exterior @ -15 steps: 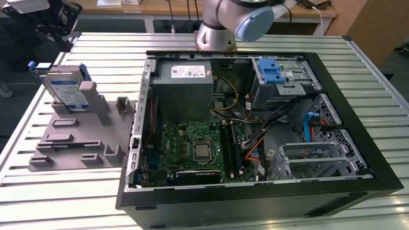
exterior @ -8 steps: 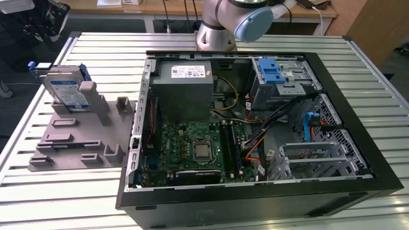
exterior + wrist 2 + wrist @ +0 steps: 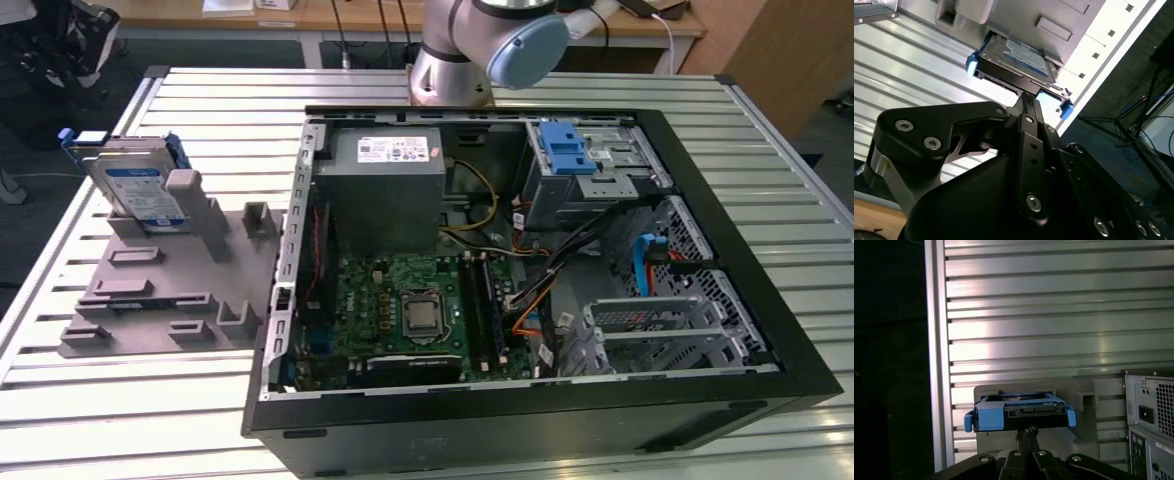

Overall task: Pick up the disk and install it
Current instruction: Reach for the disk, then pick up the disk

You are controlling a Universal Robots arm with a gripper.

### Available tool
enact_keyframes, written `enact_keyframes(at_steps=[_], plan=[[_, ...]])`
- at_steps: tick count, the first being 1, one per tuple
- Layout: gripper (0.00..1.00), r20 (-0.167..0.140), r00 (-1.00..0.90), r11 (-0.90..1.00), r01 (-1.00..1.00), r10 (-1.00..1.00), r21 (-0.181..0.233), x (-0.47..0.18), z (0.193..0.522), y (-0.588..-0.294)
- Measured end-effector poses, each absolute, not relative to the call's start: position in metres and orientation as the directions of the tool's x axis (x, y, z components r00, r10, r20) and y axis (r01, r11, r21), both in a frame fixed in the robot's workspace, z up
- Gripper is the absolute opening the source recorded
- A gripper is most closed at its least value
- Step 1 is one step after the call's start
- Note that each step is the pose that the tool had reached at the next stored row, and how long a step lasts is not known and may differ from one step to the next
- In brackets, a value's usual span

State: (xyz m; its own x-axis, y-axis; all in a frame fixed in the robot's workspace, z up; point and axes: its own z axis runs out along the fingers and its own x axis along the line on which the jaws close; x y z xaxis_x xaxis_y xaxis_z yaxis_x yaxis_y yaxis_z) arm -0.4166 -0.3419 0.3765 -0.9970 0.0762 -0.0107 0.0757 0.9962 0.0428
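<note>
Open room above the disk [image 3: 140, 190], 1 grey holder post [image 3: 183, 195] just beside it.

On the ribbed aluminium table [image 3: 120, 400] lies an open black computer tower case [image 3: 534, 420] (green motherboard [image 3: 380, 295], grey power-supply box [image 3: 387, 200], silver drive cage with a blue latch [image 3: 614, 168]), beside a grey plastic fixture [image 3: 147, 300].

Labels on the disk [image 3: 140, 192] (blue-and-white) and the grey box [image 3: 383, 212] cannot be read.
</note>
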Motion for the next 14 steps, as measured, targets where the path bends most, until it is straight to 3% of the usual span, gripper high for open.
enact_keyframes(at_steps=[14], plan=[[0.11,-0.011,-0.997,0.996,0.076,0.076,0.043,-0.435,0.376,-0.342]])
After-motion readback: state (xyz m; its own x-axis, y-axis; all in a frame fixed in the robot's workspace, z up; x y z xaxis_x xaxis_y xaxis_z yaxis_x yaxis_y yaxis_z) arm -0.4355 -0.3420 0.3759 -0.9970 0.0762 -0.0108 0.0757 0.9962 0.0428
